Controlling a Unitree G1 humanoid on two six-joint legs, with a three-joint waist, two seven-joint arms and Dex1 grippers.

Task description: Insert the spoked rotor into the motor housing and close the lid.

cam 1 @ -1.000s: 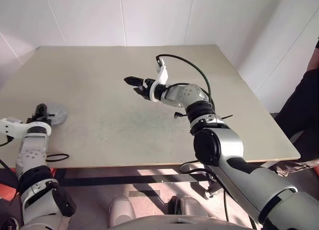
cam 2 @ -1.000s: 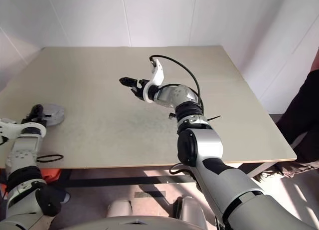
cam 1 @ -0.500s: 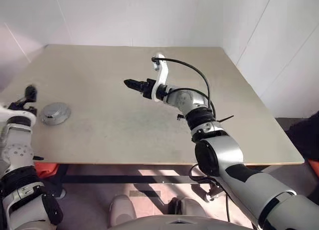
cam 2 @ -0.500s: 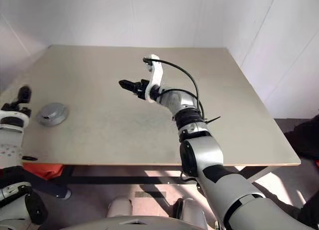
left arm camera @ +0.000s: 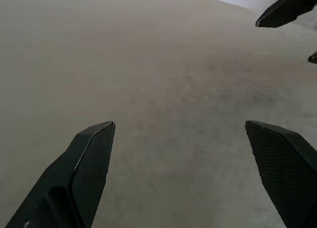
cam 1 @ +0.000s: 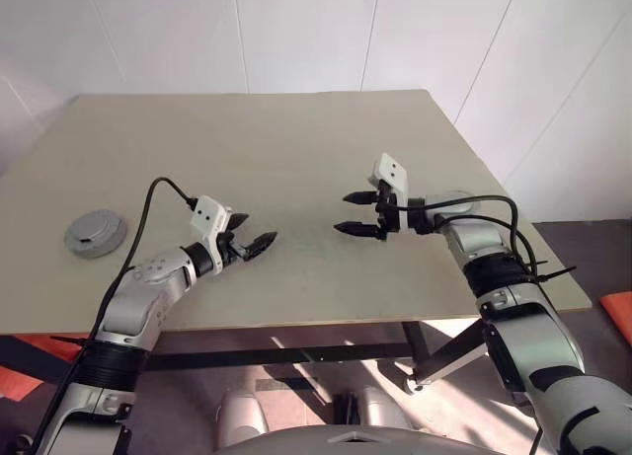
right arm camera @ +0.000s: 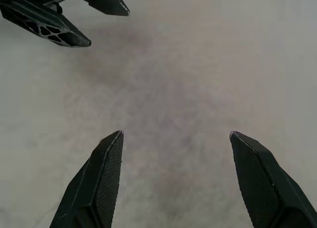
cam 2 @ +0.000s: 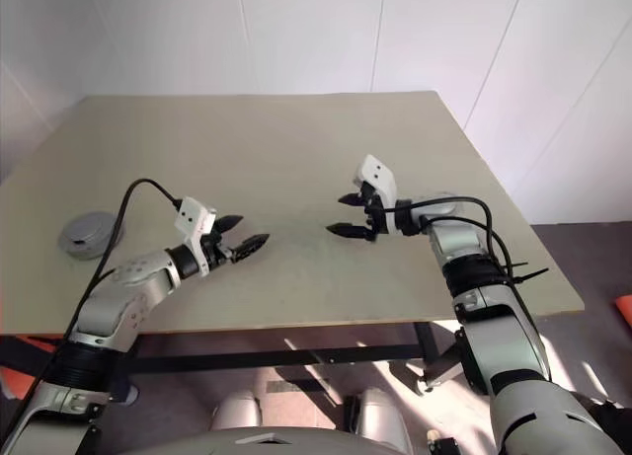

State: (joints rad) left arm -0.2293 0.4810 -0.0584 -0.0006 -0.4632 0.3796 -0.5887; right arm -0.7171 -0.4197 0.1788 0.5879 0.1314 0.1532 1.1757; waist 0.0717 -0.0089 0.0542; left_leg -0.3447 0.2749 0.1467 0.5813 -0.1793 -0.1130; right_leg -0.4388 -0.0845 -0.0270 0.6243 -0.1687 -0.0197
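A round grey disc with a raised centre, the motor housing with its lid [cam 1: 96, 234] closed, lies alone near the table's left edge. The spoked rotor is out of view. My left gripper [cam 1: 261, 228] hovers low over the front middle of the table, open and empty, well to the right of the housing. It points toward my right gripper [cam 1: 341, 213], which faces it from the right, also open and empty. A hand's width of bare table separates them. In the left wrist view my own fingers [left arm camera: 94, 159] stand wide apart, with the right gripper's fingertips [left arm camera: 285, 8] beyond.
The beige table [cam 1: 296, 129] reaches back to white walls. Its front edge runs just under both forearms and its right edge slants past my right arm. A black cable loops above each wrist.
My left arm has swung from beside the housing at the left edge to the front middle. My right gripper has drawn back to the right, lower, and rolled. The housing stays put.
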